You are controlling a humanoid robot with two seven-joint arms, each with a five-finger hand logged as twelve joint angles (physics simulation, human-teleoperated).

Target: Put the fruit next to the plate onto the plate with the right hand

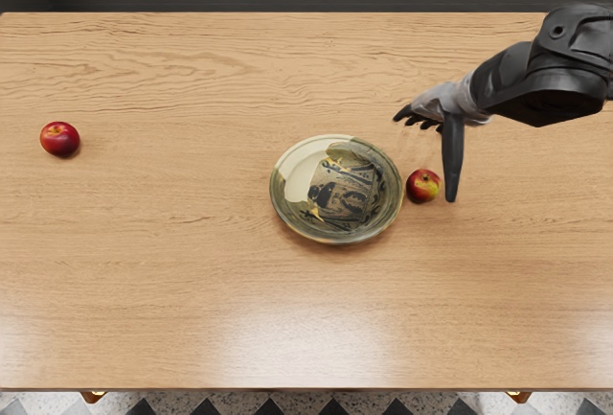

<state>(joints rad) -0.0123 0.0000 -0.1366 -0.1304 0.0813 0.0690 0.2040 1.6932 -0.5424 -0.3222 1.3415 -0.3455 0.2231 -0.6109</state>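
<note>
Tabletop (306,338) holds the apple (422,185) just beside one lowered finger (452,161), plate (281,195) beyond. Right hand (439,108) spread, empty: wrap fully before lifting.

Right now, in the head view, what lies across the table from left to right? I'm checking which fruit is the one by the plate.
First the lone red apple → plate → apple beside the plate. The right hand overlaps that second apple's left-to-right position, so it is left out of the order.

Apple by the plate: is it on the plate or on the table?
On the table. The apple lies just right of the plate, outside its rim; the open right hand holds nothing.
</note>
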